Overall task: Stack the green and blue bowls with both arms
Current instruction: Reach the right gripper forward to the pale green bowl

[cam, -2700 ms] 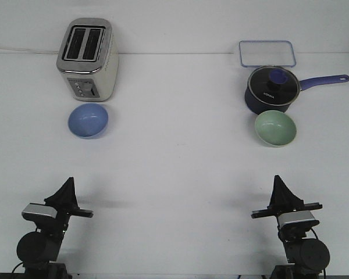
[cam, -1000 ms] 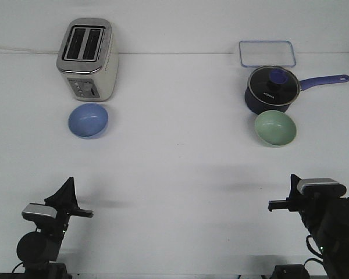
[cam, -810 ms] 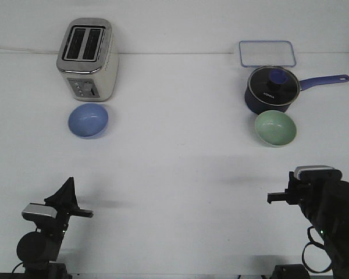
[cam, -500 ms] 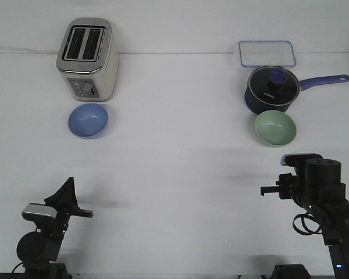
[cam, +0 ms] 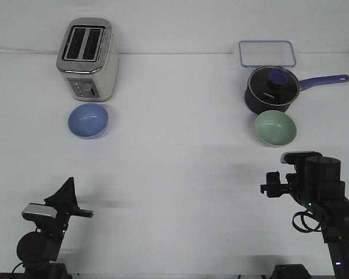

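Observation:
The light blue bowl (cam: 88, 120) sits upright on the white table just in front of the toaster. The pale green bowl (cam: 275, 128) sits upright at the right, just in front of the navy saucepan. My left gripper (cam: 68, 187) rests low at the front left, its fingers drawn to a point and empty, far from the blue bowl. My right arm is raised at the front right. Its gripper (cam: 270, 186) hangs a short way in front of the green bowl and apart from it. Its jaws are open and empty, but too small and dark to read how wide.
A silver toaster (cam: 87, 59) stands at the back left. A navy saucepan with a glass lid (cam: 270, 88) stands behind the green bowl, its handle pointing right. A clear rectangular container lid (cam: 267, 53) lies behind the pan. The white table (cam: 174, 163) spans the view.
My right arm has risen from its rest pose and moved forward towards the green bowl. The left arm and both bowls have not moved.

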`<state>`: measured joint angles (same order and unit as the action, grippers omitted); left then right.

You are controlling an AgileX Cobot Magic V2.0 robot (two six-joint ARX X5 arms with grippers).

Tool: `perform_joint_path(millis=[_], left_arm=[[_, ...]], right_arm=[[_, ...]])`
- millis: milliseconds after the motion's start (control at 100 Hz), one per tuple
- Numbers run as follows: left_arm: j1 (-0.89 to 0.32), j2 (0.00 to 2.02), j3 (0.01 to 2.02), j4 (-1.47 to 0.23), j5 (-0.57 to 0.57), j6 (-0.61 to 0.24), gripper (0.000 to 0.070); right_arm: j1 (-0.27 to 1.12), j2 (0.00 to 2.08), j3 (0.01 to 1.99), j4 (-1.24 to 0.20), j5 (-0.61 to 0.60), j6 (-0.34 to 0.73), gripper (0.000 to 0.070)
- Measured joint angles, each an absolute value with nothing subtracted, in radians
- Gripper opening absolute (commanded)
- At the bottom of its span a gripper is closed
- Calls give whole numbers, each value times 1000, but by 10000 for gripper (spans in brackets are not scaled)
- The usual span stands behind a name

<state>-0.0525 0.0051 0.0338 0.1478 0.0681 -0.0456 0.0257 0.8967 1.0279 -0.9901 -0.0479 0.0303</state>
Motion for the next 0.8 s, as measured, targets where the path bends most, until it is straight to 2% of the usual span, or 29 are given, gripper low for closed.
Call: perform_joint_path(millis=[210, 510, 800], left_arm=[[-52, 5, 34, 148, 68, -46, 10], [-52, 5, 34, 148, 68, -46, 10], [-52, 5, 34, 148, 68, -46, 10]], right_arm=[[7, 971, 1094, -949, -14, 14, 479], [-113, 1308, 1361, -941, -79, -46, 479], [-207, 1628, 1569, -925, -83, -130, 479]])
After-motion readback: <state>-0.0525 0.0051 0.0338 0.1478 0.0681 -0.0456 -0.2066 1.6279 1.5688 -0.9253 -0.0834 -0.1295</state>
